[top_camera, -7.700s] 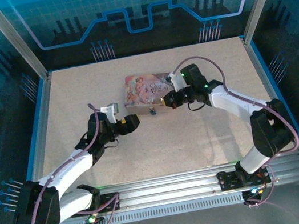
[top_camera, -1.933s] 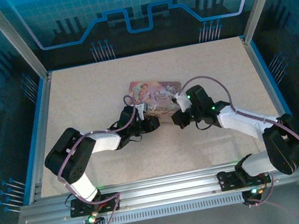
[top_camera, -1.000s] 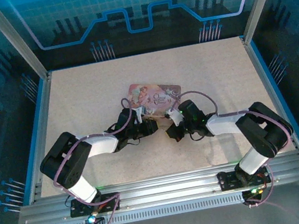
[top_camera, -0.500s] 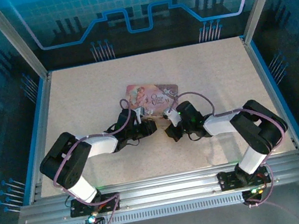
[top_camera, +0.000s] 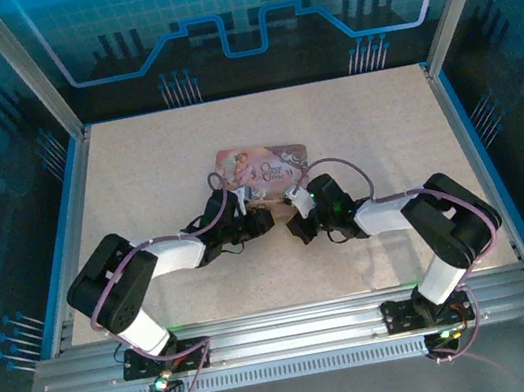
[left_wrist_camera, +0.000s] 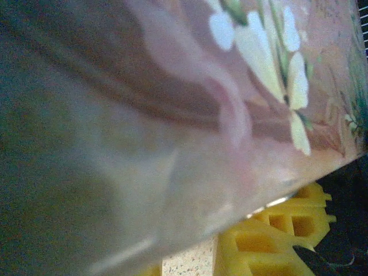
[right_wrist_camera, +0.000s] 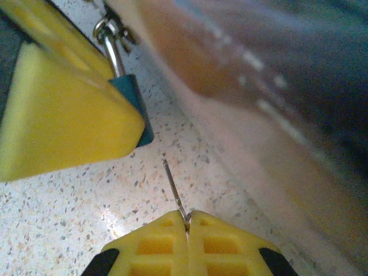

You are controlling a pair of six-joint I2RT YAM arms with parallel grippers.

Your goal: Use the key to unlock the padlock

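Pink tin [right_wrist_camera: 259, 115] looms beside padlock [right_wrist_camera: 138, 108]; key [right_wrist_camera: 174, 192] near, apart.

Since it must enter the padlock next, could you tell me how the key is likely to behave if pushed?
The key looks very thin, so it may flex sideways. The right gripper pinches only its end, so it could probably pivot or slip under load.

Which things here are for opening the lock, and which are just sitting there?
For the job:
- padlock
- key, pinched in the right gripper
- left gripper, close by

Just sitting there:
- pink tin; the padlock hangs right beside it
- speckled table
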